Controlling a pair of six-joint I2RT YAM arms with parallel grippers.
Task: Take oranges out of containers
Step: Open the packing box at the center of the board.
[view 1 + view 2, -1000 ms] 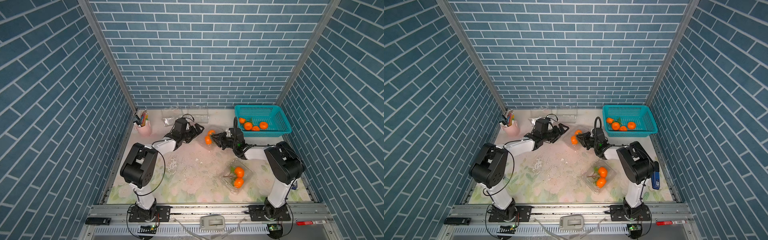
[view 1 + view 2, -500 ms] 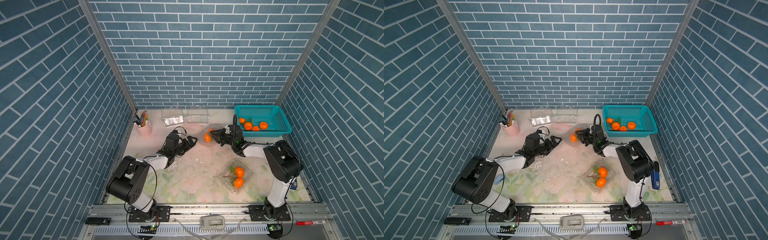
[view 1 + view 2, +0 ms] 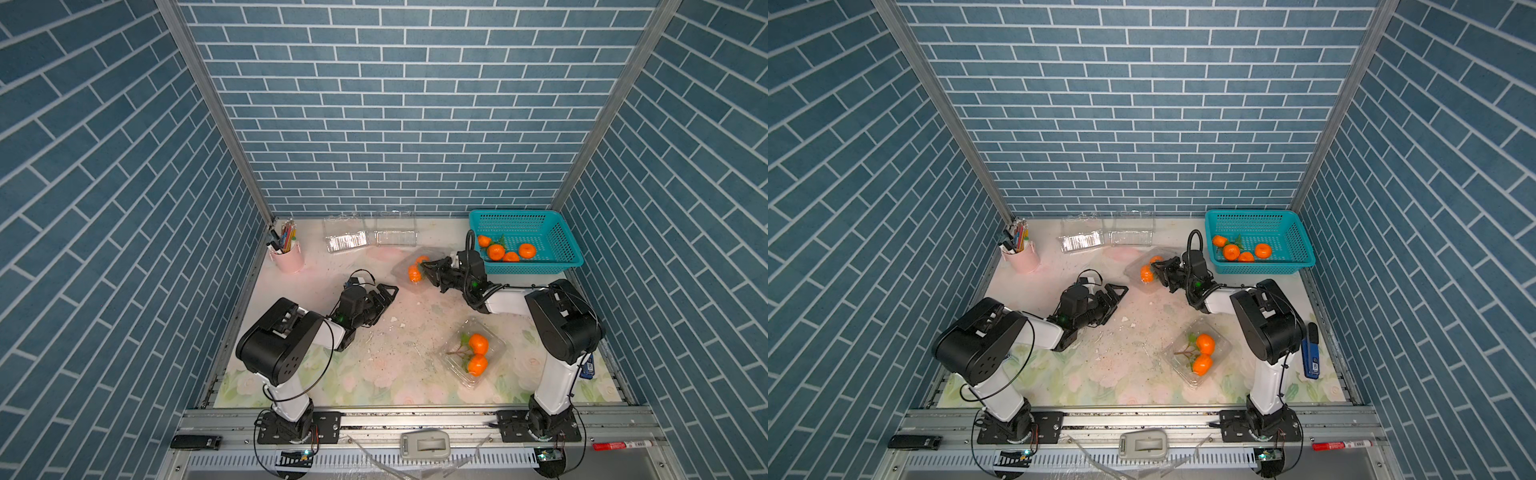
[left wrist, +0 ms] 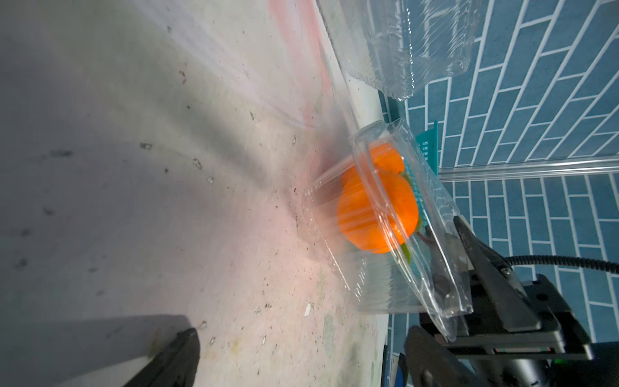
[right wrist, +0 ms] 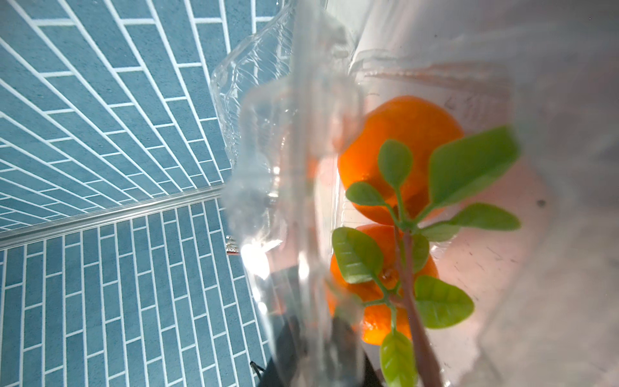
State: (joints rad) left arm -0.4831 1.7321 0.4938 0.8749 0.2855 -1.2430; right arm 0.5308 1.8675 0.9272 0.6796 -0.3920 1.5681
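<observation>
Since your right gripper [image 3: 429, 274] sits nearly closed at the lid [image 4: 435, 207] and twig [image 5: 407, 258] of the container [image 3: 401, 266], can't tell which it pinches, with 2 oranges [image 3: 414, 273] inside and left gripper [image 3: 384, 297] spread empty well apart, pulling may drag it along.

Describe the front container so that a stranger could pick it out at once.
Start at the teal basket in the back right corner and come forward toward the rail. The container lies there, clear, holding two oranges on a leafy twig. The two containers by the back wall are empty, and the other filled one is at the right gripper; this one lies alone.
</observation>
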